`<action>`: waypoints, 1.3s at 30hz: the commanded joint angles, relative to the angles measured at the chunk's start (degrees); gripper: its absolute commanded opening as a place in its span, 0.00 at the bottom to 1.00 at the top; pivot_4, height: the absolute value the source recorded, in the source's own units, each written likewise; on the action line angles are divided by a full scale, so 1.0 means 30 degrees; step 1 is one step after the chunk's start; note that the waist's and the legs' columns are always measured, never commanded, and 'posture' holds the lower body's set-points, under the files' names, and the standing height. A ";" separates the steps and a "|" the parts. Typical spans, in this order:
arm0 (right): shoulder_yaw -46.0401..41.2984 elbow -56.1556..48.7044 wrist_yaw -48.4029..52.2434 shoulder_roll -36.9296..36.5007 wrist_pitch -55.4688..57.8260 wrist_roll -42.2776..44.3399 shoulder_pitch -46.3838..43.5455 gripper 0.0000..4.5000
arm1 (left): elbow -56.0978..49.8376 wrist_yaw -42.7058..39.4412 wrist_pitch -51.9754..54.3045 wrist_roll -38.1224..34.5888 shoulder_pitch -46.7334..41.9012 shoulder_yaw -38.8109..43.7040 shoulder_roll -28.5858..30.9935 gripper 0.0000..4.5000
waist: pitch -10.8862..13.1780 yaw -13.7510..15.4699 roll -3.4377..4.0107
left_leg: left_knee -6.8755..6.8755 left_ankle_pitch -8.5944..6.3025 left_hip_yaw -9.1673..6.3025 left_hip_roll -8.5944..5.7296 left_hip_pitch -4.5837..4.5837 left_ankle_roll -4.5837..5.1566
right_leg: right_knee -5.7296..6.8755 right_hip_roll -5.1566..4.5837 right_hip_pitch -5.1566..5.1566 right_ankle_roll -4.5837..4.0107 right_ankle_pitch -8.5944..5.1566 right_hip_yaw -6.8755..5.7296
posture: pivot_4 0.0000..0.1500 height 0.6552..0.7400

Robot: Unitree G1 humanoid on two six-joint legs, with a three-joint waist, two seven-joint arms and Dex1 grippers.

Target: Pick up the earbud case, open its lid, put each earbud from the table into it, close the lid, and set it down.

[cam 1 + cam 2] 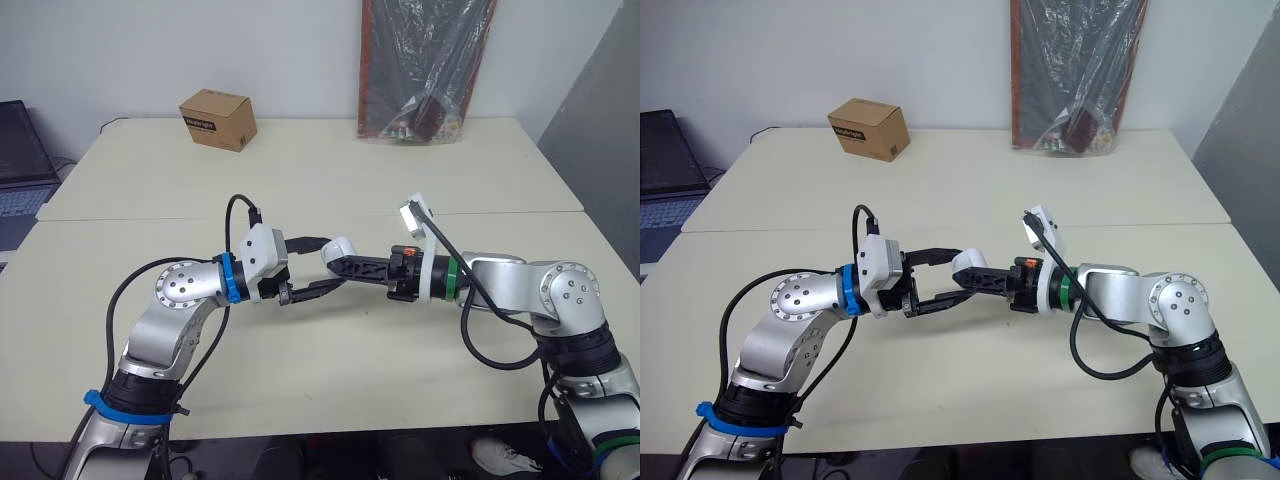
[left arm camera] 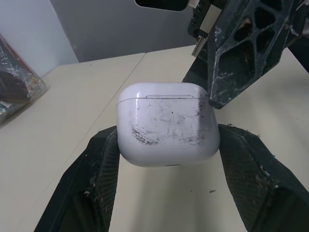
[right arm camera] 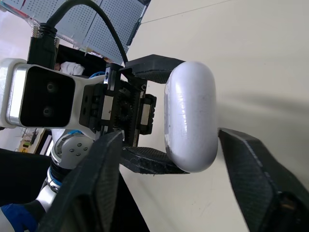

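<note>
Above the middle of the cream table, the left gripper is clamped on the white earbud case, whose lid is closed. The right gripper straddles the case, fingers apart. A cardboard box sits at the back, left of centre; a plastic bag leans against the white wall far right.

cream tables | white wall | grey partition at right

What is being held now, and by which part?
The left gripper clamps the white rounded plastic earbud case by the two sides of its lower body. The right gripper stands open around it.
</note>
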 commanded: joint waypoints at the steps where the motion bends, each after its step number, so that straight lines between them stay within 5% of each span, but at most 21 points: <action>1: -0.0081 -0.0267 0.0050 0.0148 -0.0238 0.0508 -0.0375 0.74 | -0.0739 -0.0003 -0.0033 -0.0359 -0.0466 0.0140 -0.0097 0.61 | 0.0000 0.0001 0.0001 | 0.0000 0.0000 0.0000 0.0000 -0.0001 0.0000 | 0.0000 0.0000 0.0000 0.0001 0.0000 0.0000 | 1.00 1.00; 5: -0.0088 -0.0203 0.0011 0.0241 -0.0267 0.0508 -0.0392 0.65 | -0.0787 -0.0014 0.0045 -0.0415 -0.0530 0.0111 -0.0101 0.61 | 0.0000 0.0001 0.0001 | 0.0000 0.0000 0.0000 0.0000 -0.0001 0.0000 | -0.0001 0.0000 -0.0001 0.0005 -0.0003 0.0000 | 1.00 1.00; 11: -0.0144 -0.0146 -0.0060 0.0383 -0.0293 0.0508 -0.0392 0.18 | -0.0958 -0.0218 0.0350 -0.0636 -0.0543 0.0018 0.0044 0.61 | 0.0001 -0.0002 0.0002 | 0.0000 0.0000 0.0002 0.0000 -0.0004 0.0000 | -0.0001 0.0000 -0.0005 0.0008 -0.0005 0.0003 | 1.00 1.00; 12: -0.0152 -0.0125 -0.0071 0.0391 -0.0290 0.0508 -0.0385 0.17 | -0.0964 -0.0248 0.0392 -0.0640 -0.0544 0.0027 0.0059 0.61 | 0.0001 -0.0003 0.0002 | -0.0001 0.0000 0.0002 0.0000 -0.0003 0.0000 | 0.0000 0.0001 -0.0006 0.0009 -0.0005 0.0002 | 1.00 1.00; 22: -0.0237 -0.0339 -0.0015 0.0499 -0.0350 0.0508 -0.0229 0.17 | -0.1055 -0.0199 0.1397 -0.0906 -0.0646 0.0196 0.0109 0.61 | 0.0001 -0.0005 0.0003 | -0.0002 0.0000 0.0001 0.0001 -0.0007 0.0001 | -0.0002 0.0002 -0.0009 0.0012 -0.0008 0.0002 | 1.00 1.00; 28: -0.0225 -0.0518 0.0019 0.0552 -0.0305 0.0508 -0.0173 0.17 | -0.1421 -0.0922 0.2694 -0.2021 -0.0640 0.0441 0.0597 1.00 | 0.0005 -0.0017 0.0008 | -0.0007 -0.0001 0.0002 0.0010 -0.0012 0.0001 | 0.0000 0.0014 -0.0021 0.0026 -0.0017 0.0002 | 1.00 1.00; 35: -0.0130 -0.0510 -0.0011 0.0236 -0.0217 0.0508 -0.0244 0.17 | -0.1079 -0.1833 0.4507 -0.2555 -0.0633 0.0741 0.2187 1.00 | 0.0005 -0.0020 0.0008 | -0.0007 -0.0001 0.0002 0.0020 -0.0031 0.0001 | 0.0005 0.0025 -0.0046 0.0020 -0.0014 0.0006 | 1.00 1.00; 39: 0.0551 -0.1671 0.3289 -0.1509 0.1830 -0.3819 -0.1348 0.17 | 0.0912 -0.3342 0.7575 -0.3835 -0.1919 0.0978 0.4039 1.00 | 0.0019 -0.0028 0.0031 | -0.0009 0.0001 0.0002 0.0028 -0.0043 0.0003 | 0.0017 0.0041 -0.0075 0.0029 -0.0030 0.0006 | 1.00 1.00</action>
